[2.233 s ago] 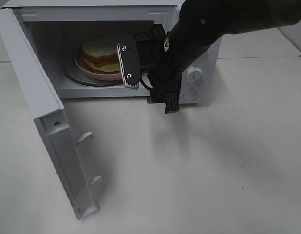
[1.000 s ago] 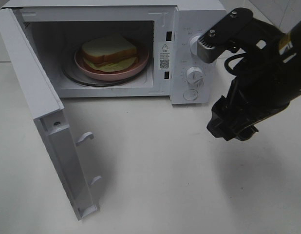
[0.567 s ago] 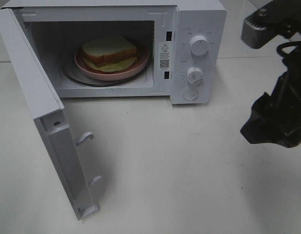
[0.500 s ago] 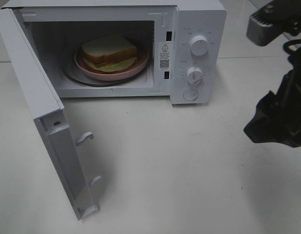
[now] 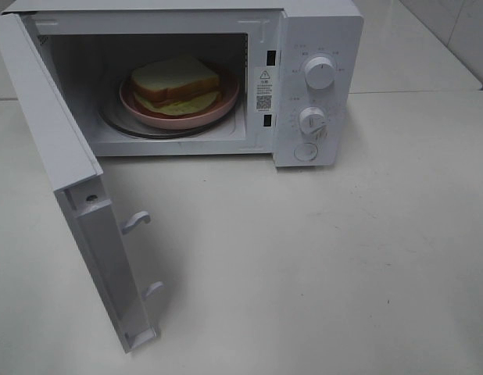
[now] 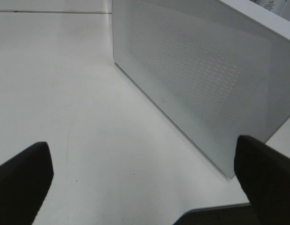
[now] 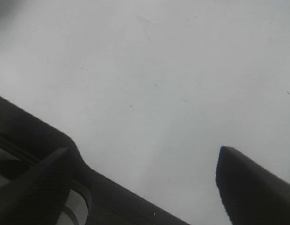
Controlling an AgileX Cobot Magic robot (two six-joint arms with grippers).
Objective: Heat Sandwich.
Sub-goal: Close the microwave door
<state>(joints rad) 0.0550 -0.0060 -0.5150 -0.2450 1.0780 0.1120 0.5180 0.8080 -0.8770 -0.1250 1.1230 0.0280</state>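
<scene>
Two risks can be judged from this scene. The microwave (image 5: pixel 320 31) could be shoved across the table (image 5: pixel 304 258) if its open door (image 5: pixel 62 156) is pushed too hard or too near the hinge. The latch hooks (image 5: pixel 137 221) might also fail to catch if the door is swung only partway, and heating could then not be started from the knobs (image 5: pixel 320 72).

The sandwich (image 5: pixel 175 80) is seen on a pink plate (image 5: pixel 226 105) inside the oven, set slightly toward the back of the plate.

The left gripper (image 6: pixel 144 180) is spread wide with nothing between its fingers. It is held outside the door, facing the dotted window panel, so the door is placed between it and the sandwich. The right gripper (image 7: pixel 145 183) is likewise parted and empty, held above bare table. No part of the oven is shown in its view, so its position relative to the sandwich cannot be told.
</scene>
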